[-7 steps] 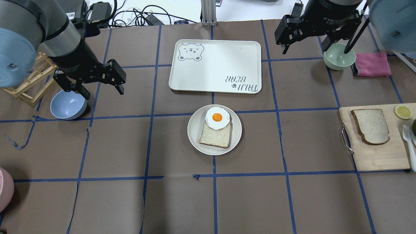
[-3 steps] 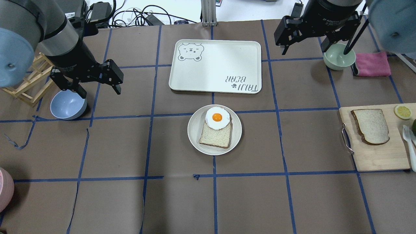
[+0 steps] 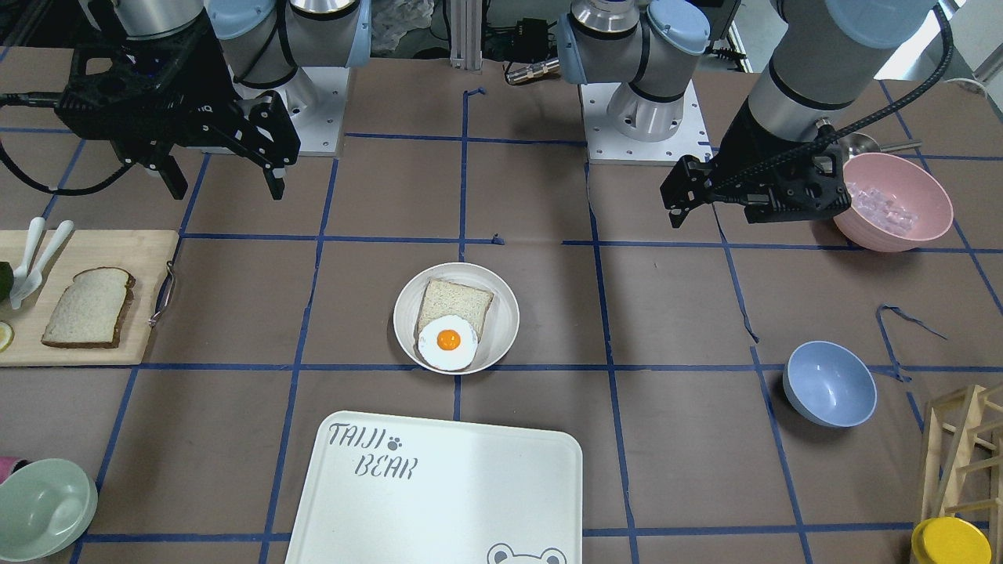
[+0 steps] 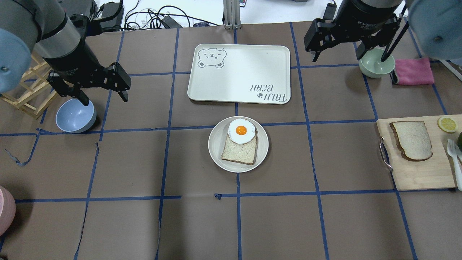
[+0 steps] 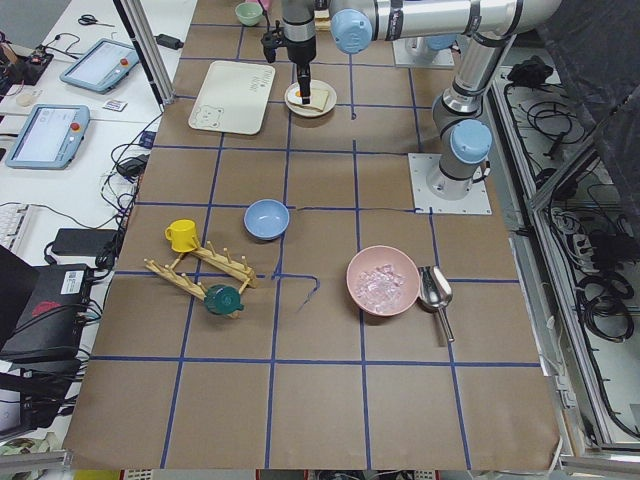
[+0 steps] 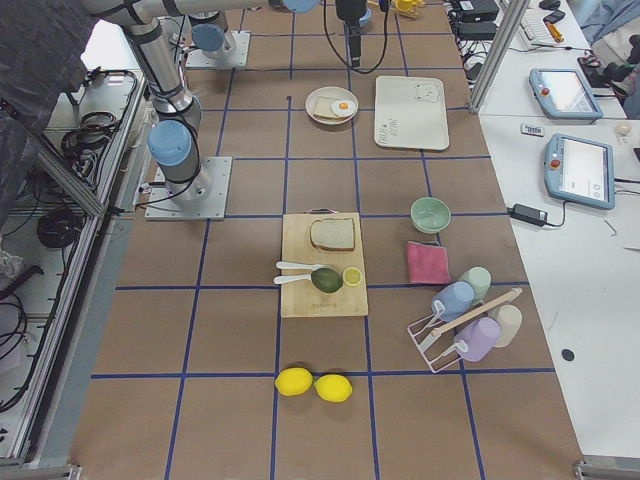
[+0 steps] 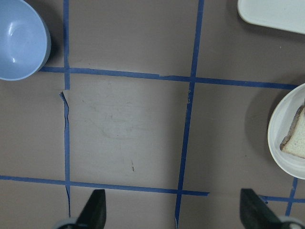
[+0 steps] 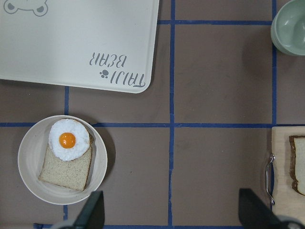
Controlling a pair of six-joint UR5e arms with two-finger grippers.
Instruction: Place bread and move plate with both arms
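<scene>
Right gripper (image 4: pixel 337 50) jaws apart — bread (image 4: pixel 413 140) well apart, seemingly flat on board (image 4: pixel 418 175); left gripper (image 4: pixel 104 99) spread too.

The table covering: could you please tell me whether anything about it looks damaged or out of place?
Yes: the blue tape grid is peeling in places. A loose strip curls off the brown paper beside the blue bowl, and the left wrist view shows a ragged, torn stretch of tape nearby.

wrist views' edges crop the bread (image 8: pixel 299 164) and the plate (image 7: pixel 286 114).
</scene>
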